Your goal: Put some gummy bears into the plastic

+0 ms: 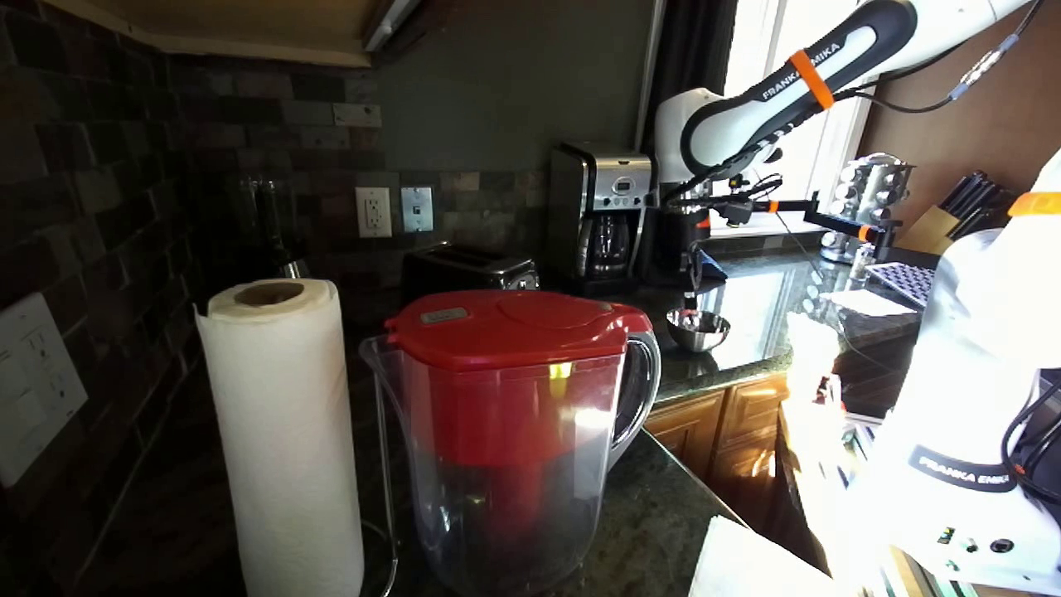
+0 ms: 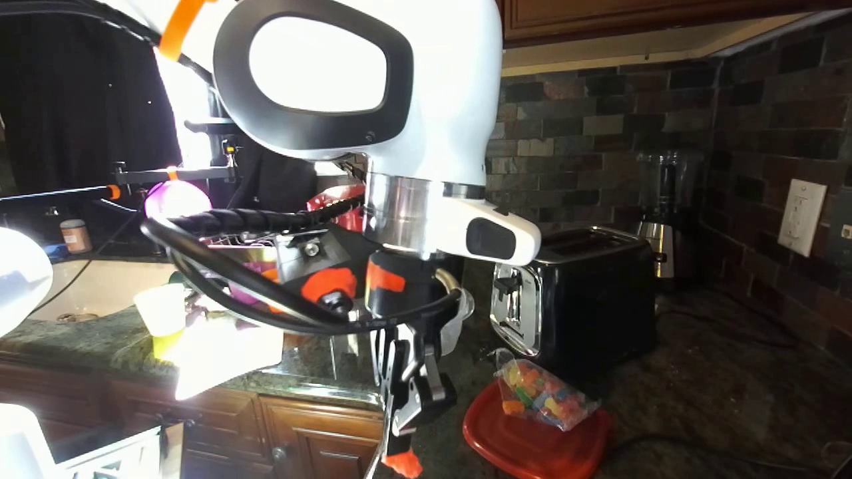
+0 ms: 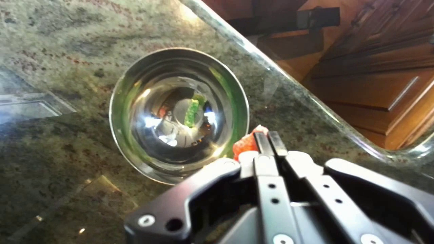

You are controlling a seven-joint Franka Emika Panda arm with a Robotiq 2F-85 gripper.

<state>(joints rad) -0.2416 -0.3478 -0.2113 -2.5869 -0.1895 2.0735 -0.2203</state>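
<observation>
The white arm [image 2: 456, 86] has FRANKA EMIKA lettering [image 1: 781, 83], orange bands [image 1: 811, 80], black cables [image 2: 246, 221] and a screw-studded pincer [image 3: 270, 142].

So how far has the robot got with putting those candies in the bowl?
Done: a green candy lies in the metal bowl. In hand: a red candy appears pinched by the gripper, near the bowl's rim. Left: probably dropping that one in, then perhaps more, since the clear bag holds plenty.
</observation>
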